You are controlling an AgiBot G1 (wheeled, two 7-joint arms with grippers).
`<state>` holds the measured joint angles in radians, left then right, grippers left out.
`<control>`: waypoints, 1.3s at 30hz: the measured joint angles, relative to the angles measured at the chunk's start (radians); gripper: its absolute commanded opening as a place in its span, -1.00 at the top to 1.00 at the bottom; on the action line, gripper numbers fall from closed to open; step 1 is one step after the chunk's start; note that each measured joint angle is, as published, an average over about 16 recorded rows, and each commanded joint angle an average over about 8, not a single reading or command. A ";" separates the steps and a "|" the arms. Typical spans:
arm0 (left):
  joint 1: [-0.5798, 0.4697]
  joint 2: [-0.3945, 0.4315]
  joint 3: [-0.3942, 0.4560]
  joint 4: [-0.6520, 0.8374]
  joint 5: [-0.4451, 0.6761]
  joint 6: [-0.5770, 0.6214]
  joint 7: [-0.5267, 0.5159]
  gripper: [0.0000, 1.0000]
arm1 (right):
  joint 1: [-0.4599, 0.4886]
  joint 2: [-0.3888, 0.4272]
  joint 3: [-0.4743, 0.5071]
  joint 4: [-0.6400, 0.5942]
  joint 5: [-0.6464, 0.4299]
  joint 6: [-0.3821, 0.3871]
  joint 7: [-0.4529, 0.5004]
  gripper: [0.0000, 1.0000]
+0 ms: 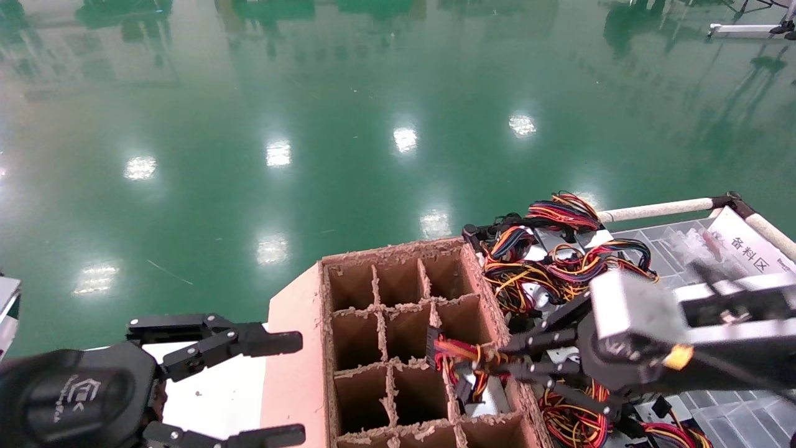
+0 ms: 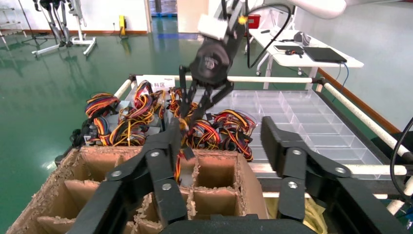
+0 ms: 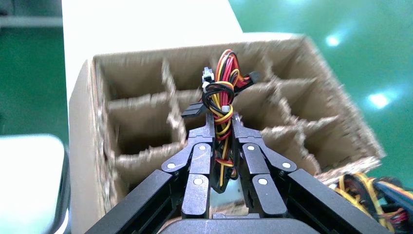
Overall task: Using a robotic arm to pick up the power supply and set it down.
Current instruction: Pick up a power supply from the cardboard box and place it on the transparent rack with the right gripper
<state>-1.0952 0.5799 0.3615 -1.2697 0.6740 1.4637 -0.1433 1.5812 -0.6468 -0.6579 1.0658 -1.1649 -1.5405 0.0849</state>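
Observation:
My right gripper [image 1: 449,362] [image 3: 222,123] is shut on the red, yellow and black wire bundle [image 3: 221,92] of a power supply [image 1: 488,399]. Its silver body hangs low in a right-hand cell of the brown cardboard divider box [image 1: 398,250] [image 3: 83,146], mostly hidden by the dividers. The left wrist view shows the right arm [image 2: 214,58] reaching down to the box's far edge. My left gripper [image 1: 292,386] [image 2: 221,131] is open and holds nothing, parked to the left of the box at its near end.
A pile of other power supplies with tangled wires [image 1: 559,255] [image 2: 126,122] lies just right of the box. It rests on clear divided trays [image 1: 734,410] framed by white rails [image 1: 659,210]. The box stands on a white surface [image 1: 211,392]; green floor lies beyond.

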 measured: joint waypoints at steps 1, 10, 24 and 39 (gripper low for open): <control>0.000 0.000 0.000 0.000 0.000 0.000 0.000 -1.00 | -0.002 0.006 0.009 -0.003 0.021 0.002 0.003 1.00; 0.000 0.000 0.000 0.000 0.000 0.000 0.000 -1.00 | -0.011 0.070 0.092 0.025 0.186 0.030 0.051 1.00; 0.000 0.000 0.000 0.000 0.000 0.000 0.000 -1.00 | 0.056 0.212 0.207 0.148 0.320 0.080 0.148 1.00; 0.000 0.000 0.000 0.000 0.000 0.000 0.000 -1.00 | 0.221 0.410 0.248 0.182 0.268 -0.015 0.228 1.00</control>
<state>-1.0953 0.5798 0.3620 -1.2697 0.6737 1.4635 -0.1430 1.8019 -0.2364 -0.4097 1.2479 -0.8973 -1.5552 0.3128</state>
